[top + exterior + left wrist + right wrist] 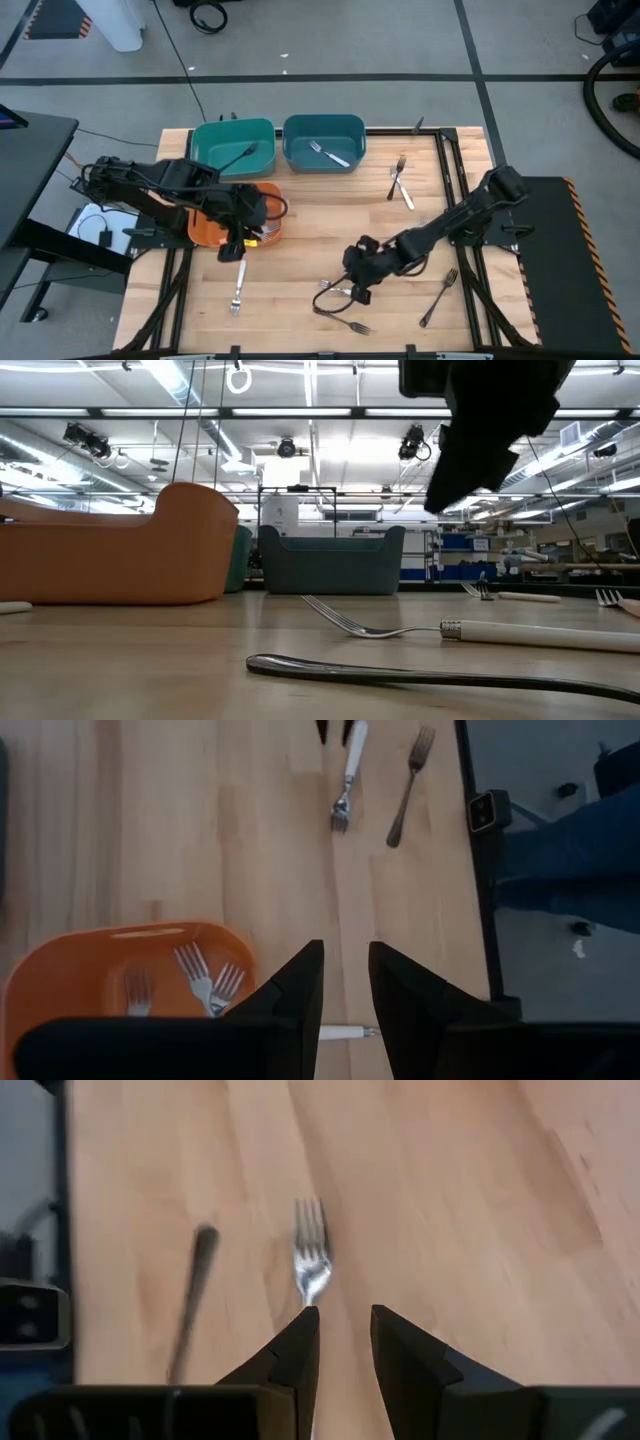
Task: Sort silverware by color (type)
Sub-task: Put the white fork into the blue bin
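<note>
We count three bins on the wooden table (300, 220): a green bin (232, 147) holding one black fork (237, 157), a blue bin (323, 142) holding one silver fork (328, 152), and an orange bin (205, 228) in which the left wrist view shows three fork heads (200, 978). Loose on the table we count two crossed forks (400, 181) just beside the blue bin, one white-handled fork (239, 289) in front of the orange bin, one dark fork (438, 296) near the right edge, and one silver fork (350, 322) near the front edge, with a white-handled fork (470, 630) lying close to it in the low view. The left gripper (240, 243) hangs over the orange bin's front edge, its fingers (300, 982) a narrow gap apart and holding nothing. The right gripper (355, 285) hovers low over the front middle of the table, its fingers (298, 1342) slightly apart, with a fork's head (311, 1252) just ahead of the tips; it partly covers the forks beneath it. A person's leg in blue trousers (580, 860) stands beyond the table edge.
</note>
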{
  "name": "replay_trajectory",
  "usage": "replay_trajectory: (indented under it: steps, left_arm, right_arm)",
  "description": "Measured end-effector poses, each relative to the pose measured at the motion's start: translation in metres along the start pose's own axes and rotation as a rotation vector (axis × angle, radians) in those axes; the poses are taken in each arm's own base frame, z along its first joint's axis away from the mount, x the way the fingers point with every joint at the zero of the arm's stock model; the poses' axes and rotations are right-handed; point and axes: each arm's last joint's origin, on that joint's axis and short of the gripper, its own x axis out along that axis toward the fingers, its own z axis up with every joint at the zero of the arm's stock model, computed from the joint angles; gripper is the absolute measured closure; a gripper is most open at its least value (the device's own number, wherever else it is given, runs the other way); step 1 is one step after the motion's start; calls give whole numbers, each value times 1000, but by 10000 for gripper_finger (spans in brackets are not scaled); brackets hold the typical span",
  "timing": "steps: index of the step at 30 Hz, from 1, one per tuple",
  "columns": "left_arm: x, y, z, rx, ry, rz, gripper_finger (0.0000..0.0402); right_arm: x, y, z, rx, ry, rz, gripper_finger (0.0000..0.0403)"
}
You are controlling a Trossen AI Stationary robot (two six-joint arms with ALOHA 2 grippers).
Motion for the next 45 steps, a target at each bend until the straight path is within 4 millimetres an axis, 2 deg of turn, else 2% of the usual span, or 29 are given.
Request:
replay_trajectory:
  steps: [6, 19, 24, 36, 39, 43, 45]
  left_arm:
    - [0, 0, 0, -1, -2, 4, 310]
    - [0, 1, 0, -52, -2, 6, 310]
    - [0, 1, 0, -52, -1, 7, 310]
    - [0, 0, -1, -114, 7, 10, 310]
    - [0, -1, -2, -113, 13, 11, 310]
    - [0, 0, -2, -113, 9, 24, 310]
    - [0, 0, -2, -113, 8, 26, 310]
  right_arm:
    - [23, 8, -4, -86, 60, -25, 302]
    - [52, 17, -27, -136, 148, 4, 302]
    - [58, 19, -35, -199, 167, -14, 302]
    - [74, 12, -45, -128, 191, -125, 304]
    - [74, 12, -46, -129, 174, -149, 316]
    - [74, 11, -46, -124, 188, -142, 353]
    - [74, 11, -46, -123, 195, -135, 355]
